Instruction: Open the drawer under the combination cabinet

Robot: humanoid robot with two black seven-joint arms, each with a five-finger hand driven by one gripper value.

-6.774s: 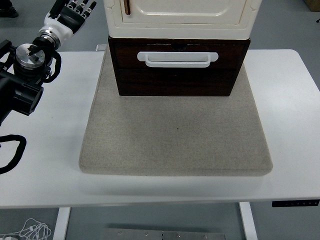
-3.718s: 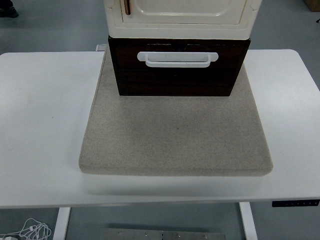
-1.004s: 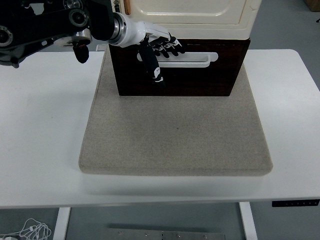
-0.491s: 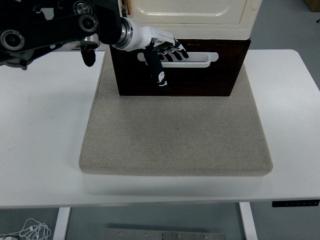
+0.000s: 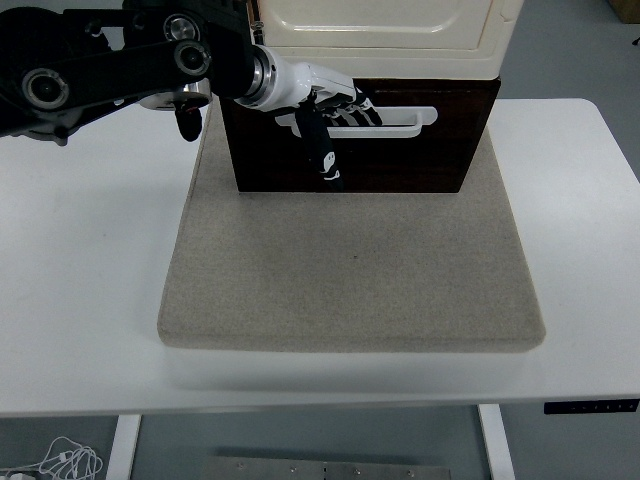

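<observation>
A dark brown drawer (image 5: 420,160) with a white bar handle (image 5: 400,122) sits under a cream cabinet (image 5: 380,30) at the back of the table. The drawer is closed, with its front flush with the dark base. My left hand (image 5: 335,115) reaches in from the left and lies against the left part of the handle. Its fingers (image 5: 350,103) are spread over the handle bar and the thumb (image 5: 323,155) hangs down in front of the drawer. I see no closed grasp. The right arm is out of view.
The cabinet stands on a grey felt mat (image 5: 350,270) on the white table (image 5: 90,250). My black left forearm (image 5: 110,70) crosses the back left of the table.
My left arm swung away out of view, then came back in from the left. Over the last second the hand slid right and slightly down along the handle. The drawer has not moved.
</observation>
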